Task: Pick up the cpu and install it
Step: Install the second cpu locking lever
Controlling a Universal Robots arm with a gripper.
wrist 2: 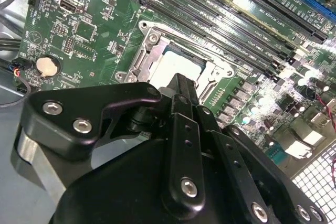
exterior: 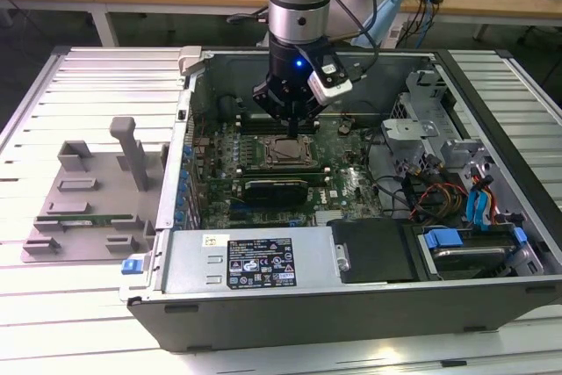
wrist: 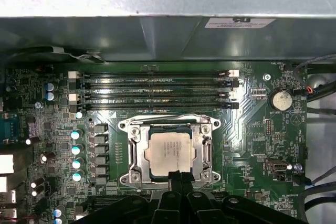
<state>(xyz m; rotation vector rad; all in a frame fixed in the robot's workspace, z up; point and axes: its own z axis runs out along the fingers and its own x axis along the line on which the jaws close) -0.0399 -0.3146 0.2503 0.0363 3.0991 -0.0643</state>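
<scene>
**CPU seated in the motherboard socket, end effector just above it**

The cpu (wrist: pixel 169 153), a small flat square chip with a pale silver-grey metal top plate, lies flat inside the metal-framed socket (wrist: pixel 133 153) on the green motherboard (wrist: pixel 252 145). In the second wrist view the chip (wrist 2: pixel 181 67) shows as a light square within the same silver frame (wrist 2: pixel 144 59).

The black end effector (wrist: pixel 181 178) hangs directly over the near edge of the socket; its fingertips come together in a narrow point at the chip's edge, and the fingers (wrist 2: pixel 184 90) look drawn together with nothing between them, though whether they touch the chip cannot be told. In the exterior view the end effector (exterior: pixel 291 126) sits at the end of the silver and black robot arm (exterior: pixel 299 6), low inside the open grey computer case (exterior: pixel 369 252).

Just beyond the socket run four long black memory slots (wrist: pixel 157 90) side by side. A round silver coin battery (wrist: pixel 280 99) sits on the board to one side of them, and a row of small cylindrical capacitors (wrist: pixel 77 150) lines the other side of the socket.

Outside the case, toward the exterior view's left, a grey moulded parts holder (exterior: pixel 88 204) rests on the ribbed white bench (exterior: pixel 61 85). Toward the exterior view's right, inside the case, lie blue-tabbed drive bays (exterior: pixel 470 243) and loose cables (exterior: pixel 430 195).
</scene>
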